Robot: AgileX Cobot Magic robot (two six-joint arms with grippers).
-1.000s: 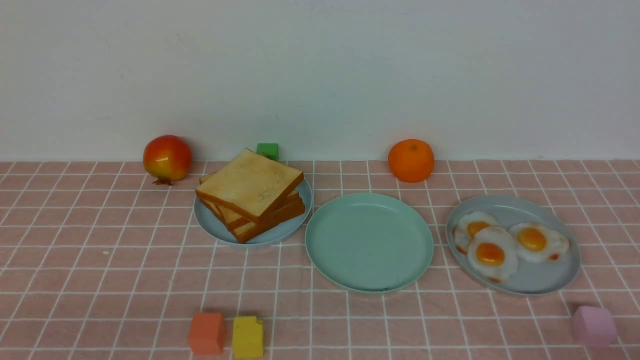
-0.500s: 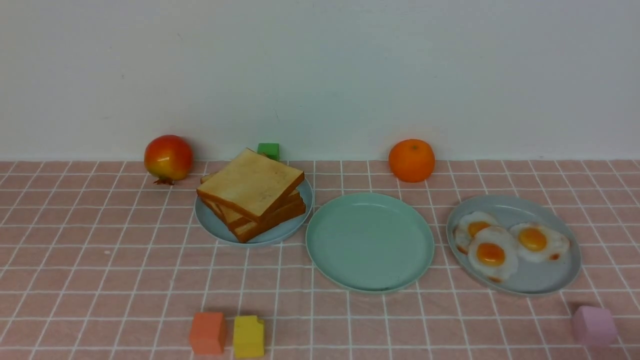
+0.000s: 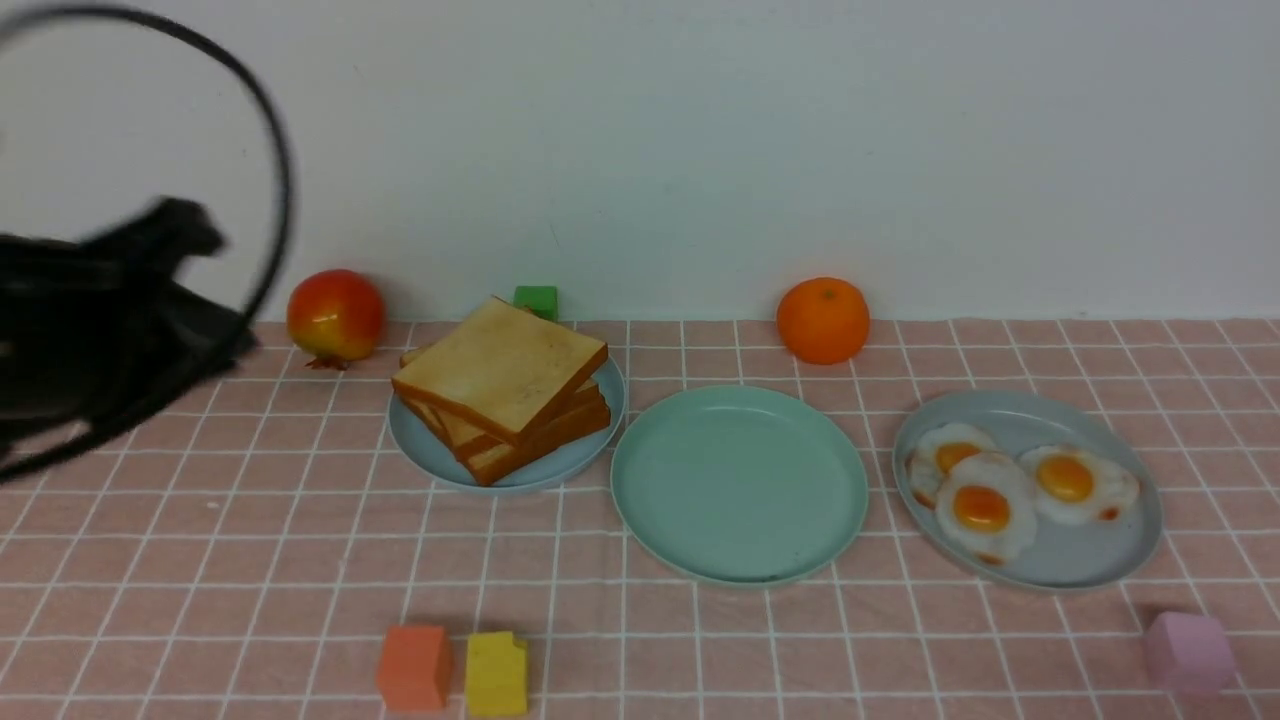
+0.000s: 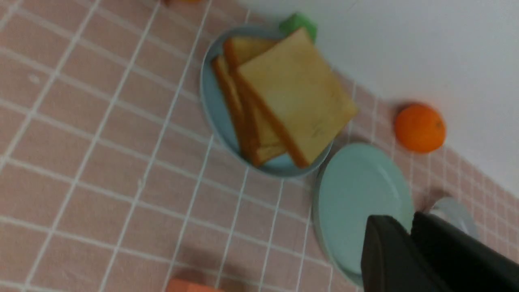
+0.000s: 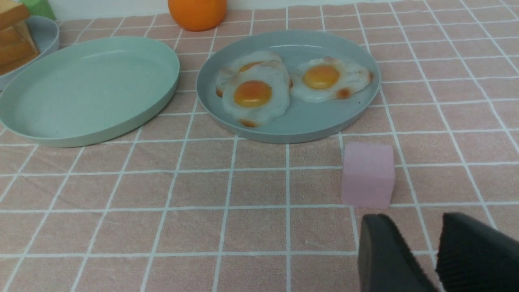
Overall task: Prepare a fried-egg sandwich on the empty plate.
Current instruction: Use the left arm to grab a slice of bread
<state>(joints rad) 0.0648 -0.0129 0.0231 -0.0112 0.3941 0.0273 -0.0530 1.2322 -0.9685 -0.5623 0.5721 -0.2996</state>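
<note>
The mint-green plate (image 3: 738, 480) lies bare at the table's middle. To its left, several toast slices (image 3: 500, 385) are stacked on a pale blue plate (image 3: 440, 455). To its right, three fried eggs (image 3: 980, 505) lie overlapping on another pale blue plate (image 3: 1100, 560). My left arm (image 3: 90, 320) is a blurred black shape at the far left, raised above the table. In the left wrist view my left gripper (image 4: 409, 221) has its fingers nearly together and holds nothing, short of the toast (image 4: 292, 93). My right gripper (image 5: 415, 221) is open and empty, low over the cloth near a pink cube (image 5: 368, 174).
A red fruit (image 3: 335, 315), a green cube (image 3: 536, 300) and an orange (image 3: 822, 320) stand along the back wall. An orange cube (image 3: 413, 667) and a yellow cube (image 3: 496, 673) sit near the front edge. The pink cube (image 3: 1188, 652) is at the front right.
My left arm, with its cable, has swung into the front view from the left edge. The plates, toast and eggs have not moved.
</note>
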